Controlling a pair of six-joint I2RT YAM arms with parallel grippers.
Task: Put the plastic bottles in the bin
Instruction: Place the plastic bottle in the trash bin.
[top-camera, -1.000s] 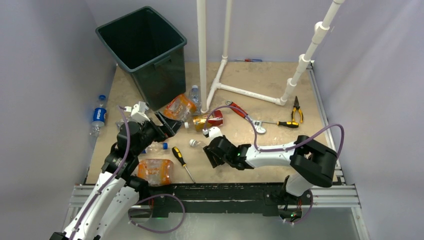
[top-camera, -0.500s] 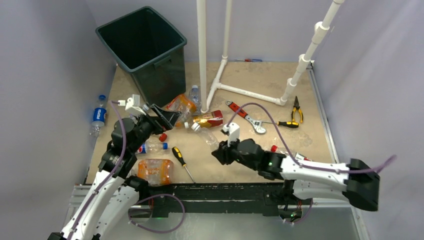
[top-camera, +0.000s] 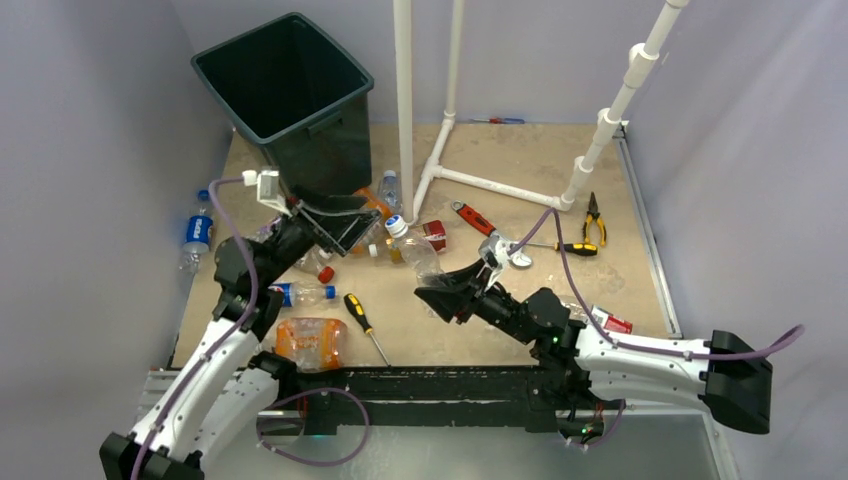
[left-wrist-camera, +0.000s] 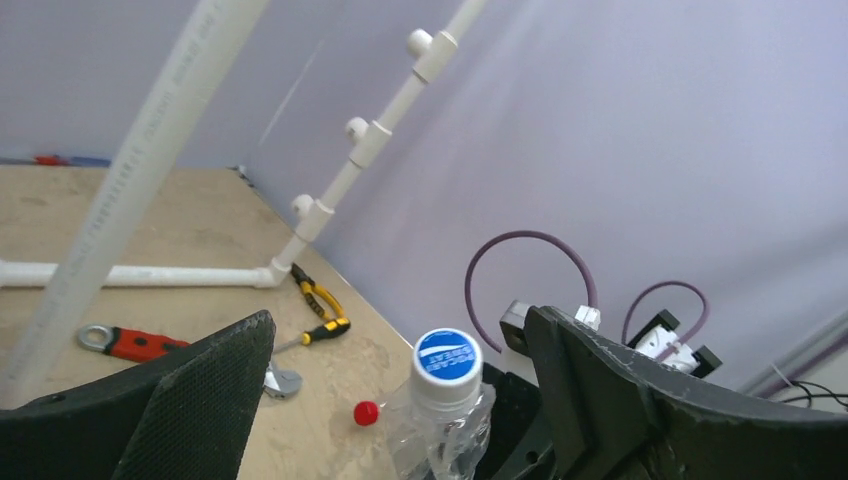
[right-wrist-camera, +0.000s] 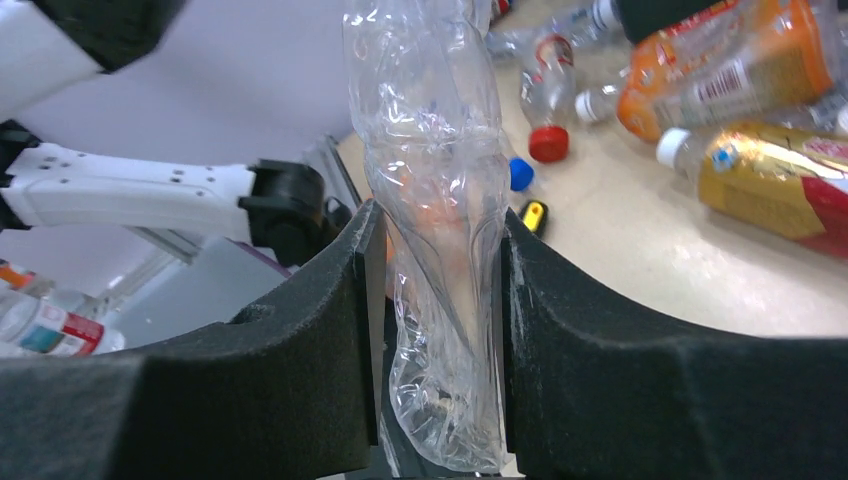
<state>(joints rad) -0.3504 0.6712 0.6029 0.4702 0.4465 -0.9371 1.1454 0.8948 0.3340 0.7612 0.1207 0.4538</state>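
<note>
Clear crushed bottle (right-wrist-camera: 437, 180) is sitting clamped between the right gripper's (top-camera: 447, 291) fingers, apparently lifted off the table (top-camera: 600, 200) at mid-front, well apart from the bin (top-camera: 283, 60). Left gripper (top-camera: 338, 225) is hovering empty, fingers spread wide, just in front of the bin. Bin is showing no bottle inside, as far as its dark interior allows. Others are lying about: orange one (top-camera: 310, 340), Pepsi one (top-camera: 198, 232), several near the bin's foot. Task is looking barely begun.

The clear crushed bottle (right-wrist-camera: 440, 200) runs off the right wrist view's top edge, its cap unseen. Overhead, the left gripper (top-camera: 357, 227) hides most of an orange-labelled bottle (top-camera: 378, 207).
</note>
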